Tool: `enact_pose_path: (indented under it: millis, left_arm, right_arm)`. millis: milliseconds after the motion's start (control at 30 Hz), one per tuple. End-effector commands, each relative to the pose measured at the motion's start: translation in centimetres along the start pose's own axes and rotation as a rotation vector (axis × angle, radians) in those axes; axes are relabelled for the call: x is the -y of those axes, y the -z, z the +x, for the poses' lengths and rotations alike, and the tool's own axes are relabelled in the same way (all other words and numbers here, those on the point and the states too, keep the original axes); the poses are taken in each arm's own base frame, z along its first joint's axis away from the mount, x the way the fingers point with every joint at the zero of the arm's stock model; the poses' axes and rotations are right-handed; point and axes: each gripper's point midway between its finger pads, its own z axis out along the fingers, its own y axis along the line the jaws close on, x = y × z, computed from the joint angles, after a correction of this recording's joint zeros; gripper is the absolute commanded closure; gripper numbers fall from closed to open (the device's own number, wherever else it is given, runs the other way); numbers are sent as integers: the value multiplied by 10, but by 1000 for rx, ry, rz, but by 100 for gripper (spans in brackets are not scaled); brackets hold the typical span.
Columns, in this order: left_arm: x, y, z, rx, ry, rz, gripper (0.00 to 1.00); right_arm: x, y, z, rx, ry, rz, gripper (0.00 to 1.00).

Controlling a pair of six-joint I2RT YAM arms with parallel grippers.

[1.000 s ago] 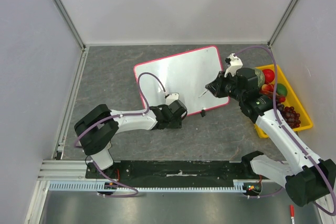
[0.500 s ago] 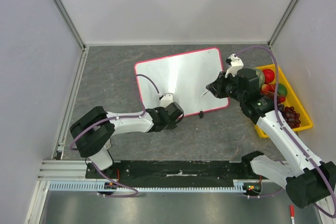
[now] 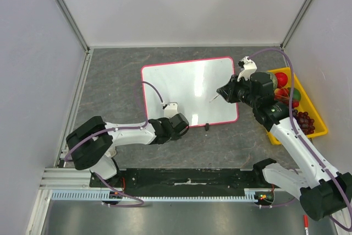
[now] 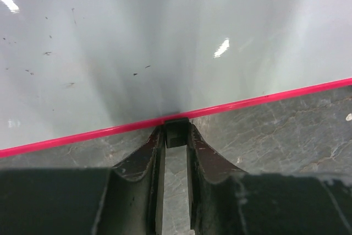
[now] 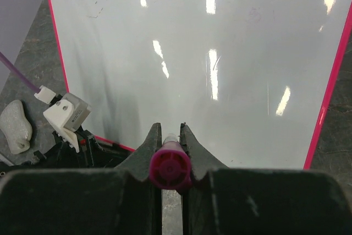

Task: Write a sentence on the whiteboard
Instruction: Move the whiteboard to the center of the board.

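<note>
The whiteboard point(image 3: 187, 89) carries faint specks point(image 4: 47, 53). The left gripper point(image 4: 176, 136) pinches its near-edge black clip point(image 4: 176, 129); the right gripper point(image 5: 170, 130) clamps a magenta marker point(image 5: 170, 168). A yellow fruit bin point(image 3: 320, 120) occupies the table's point(image 3: 110, 81) right edge.

The left arm point(image 3: 129, 130) and the right arm point(image 3: 300, 147) looked alike: smooth white links between bulky black joints, each on a black base point(image 3: 269, 170); a thin purple cable point(image 3: 149, 85) ran along each arm to a small white boxy camera mount point(image 3: 171, 108) at the wrist; the left gripper point(image 4: 176, 130) had dark, near-black fingers point(image 4: 140, 163), wedge-shaped and scuffed pale along their edges; the right gripper point(image 5: 169, 127) had matching dark fingers.
</note>
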Motion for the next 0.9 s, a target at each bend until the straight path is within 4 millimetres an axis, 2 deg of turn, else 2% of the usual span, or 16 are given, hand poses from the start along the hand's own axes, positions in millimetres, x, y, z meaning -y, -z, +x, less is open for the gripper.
enact_pose_path:
  millis: [0,400,867]
  left_arm:
    - [-48,12,66,-197,-64,-155,98]
    - [-24,33,99,-227,-82,-121,98]
    - [-12,58,126,-228,-116,-113,98]
  right_arm:
    - [-4,6,-11,43,6,-8,100]
    - [-9,13,-7,50,-11,-36,100]
    - [-15,29,0,69,-42,-63,100]
